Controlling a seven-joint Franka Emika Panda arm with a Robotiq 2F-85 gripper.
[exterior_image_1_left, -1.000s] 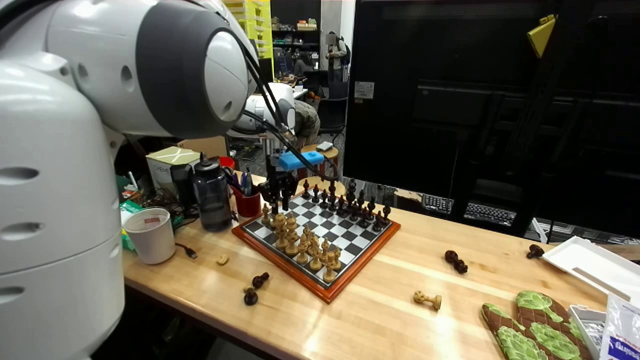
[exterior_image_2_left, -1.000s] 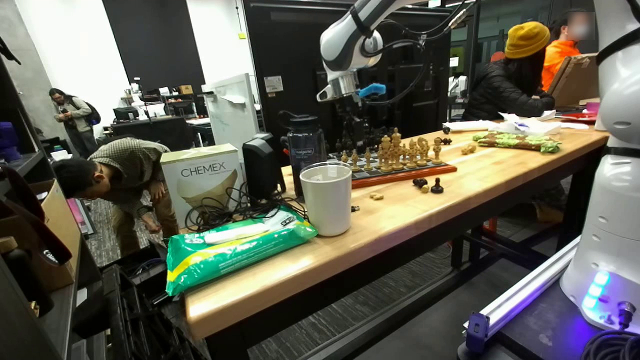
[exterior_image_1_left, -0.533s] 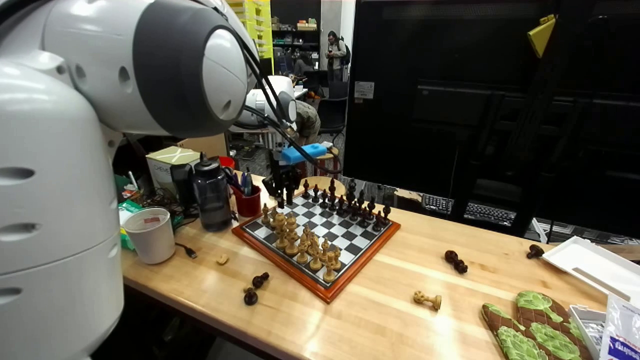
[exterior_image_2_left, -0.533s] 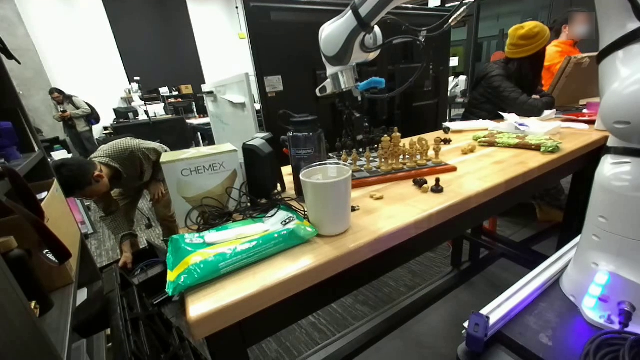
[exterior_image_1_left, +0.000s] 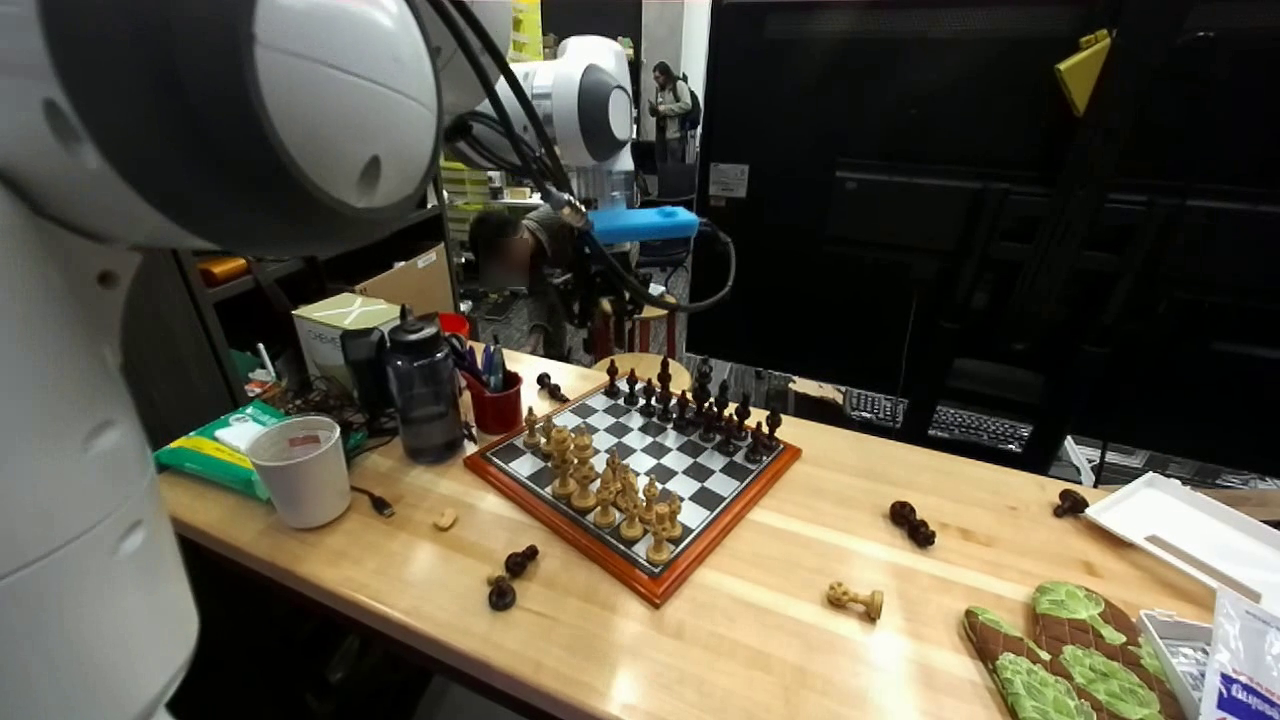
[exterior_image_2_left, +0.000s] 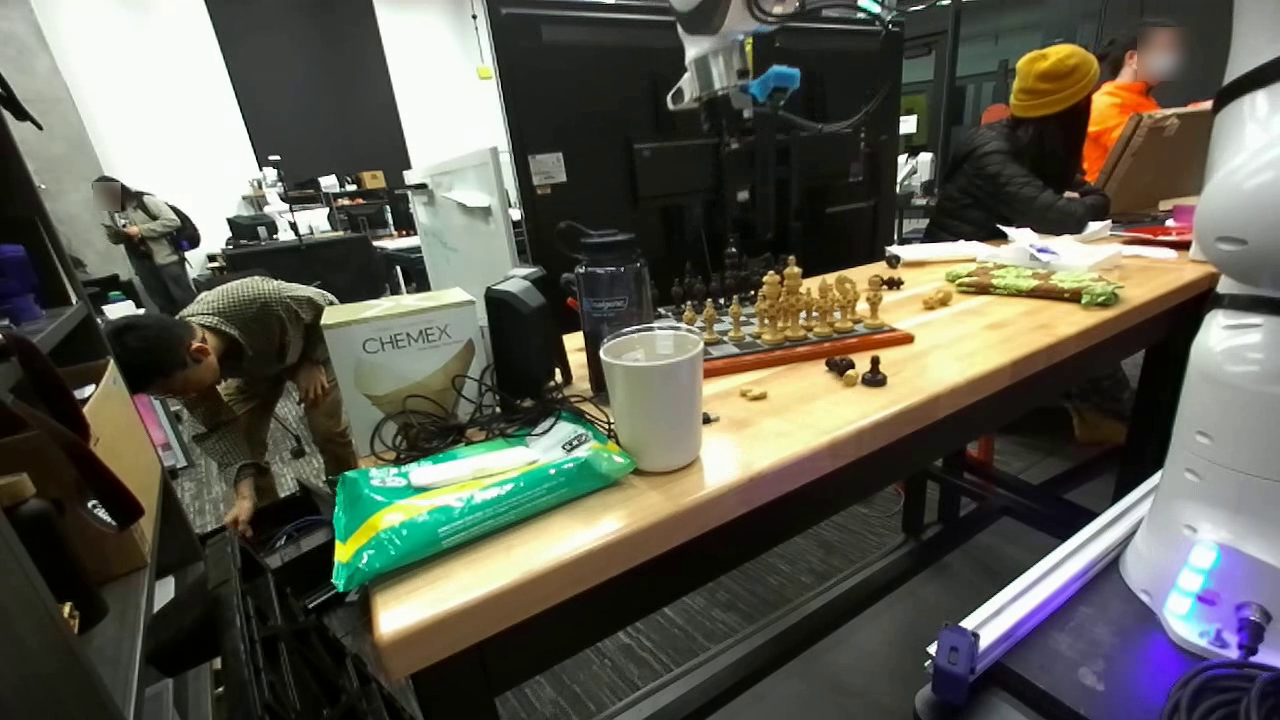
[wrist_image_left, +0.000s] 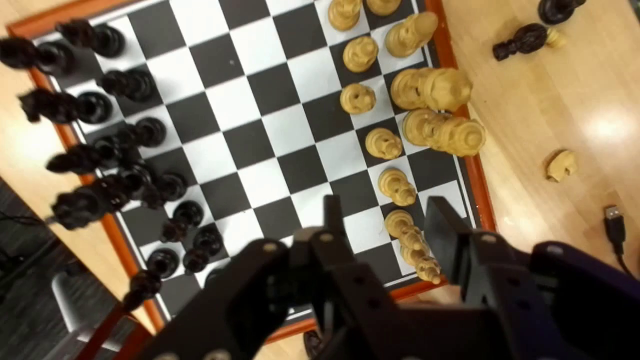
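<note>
Pale pieces (exterior_image_1_left: 604, 513) and dark pieces (exterior_image_1_left: 703, 395) stand on a chessboard (exterior_image_1_left: 650, 450)

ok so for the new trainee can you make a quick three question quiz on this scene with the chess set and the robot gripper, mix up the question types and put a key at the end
1. Multiple choice: which of these lies on its side on the table, off the chessboard?
A) white cup
B) light chess piece
C) dark water bottle
2. True or false: the gripper is above the chessboard with its jaws apart and nothing held.
3. Short answer: in an exterior view, which word is printed on the pale box behind the green packet?

Key:
1. B
2. True
3. CHEMEX
</note>
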